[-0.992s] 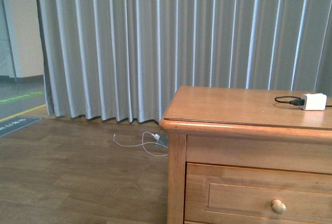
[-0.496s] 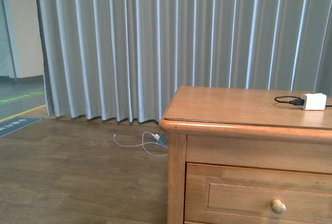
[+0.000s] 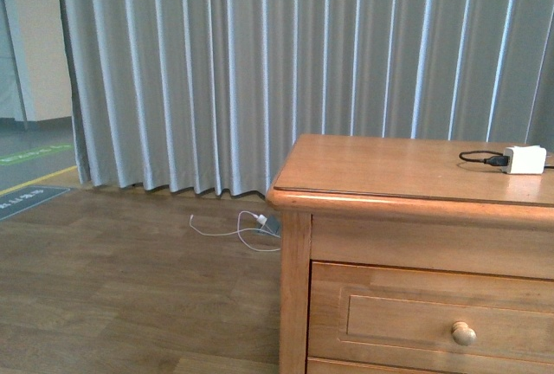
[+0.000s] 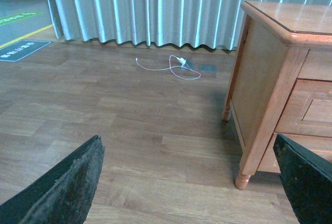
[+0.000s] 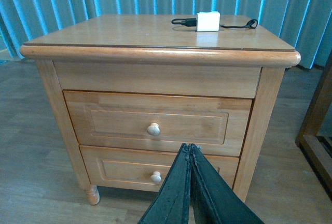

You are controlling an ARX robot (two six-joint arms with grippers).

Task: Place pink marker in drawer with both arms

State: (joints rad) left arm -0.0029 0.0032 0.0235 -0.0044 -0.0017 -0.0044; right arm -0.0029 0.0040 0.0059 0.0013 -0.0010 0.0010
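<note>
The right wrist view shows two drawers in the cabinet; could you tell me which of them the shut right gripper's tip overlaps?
Both drawers: the right gripper has its tip over the lower drawer's top edge, beside its knob. The tip also reaches over the upper drawer's bottom edge. Both are closed.

A home-like room, possibly a staged one, is suggested. A honey-brown wooden nightstand (image 5: 155,89) with two knobbed drawers is set on brown wood-plank flooring (image 3: 130,287), before long pleated grey curtains (image 3: 260,71). A white box-shaped charger (image 3: 525,159) with a black cable is seen on its top, and a thin white cable (image 3: 234,231) lies on the floor.
</note>
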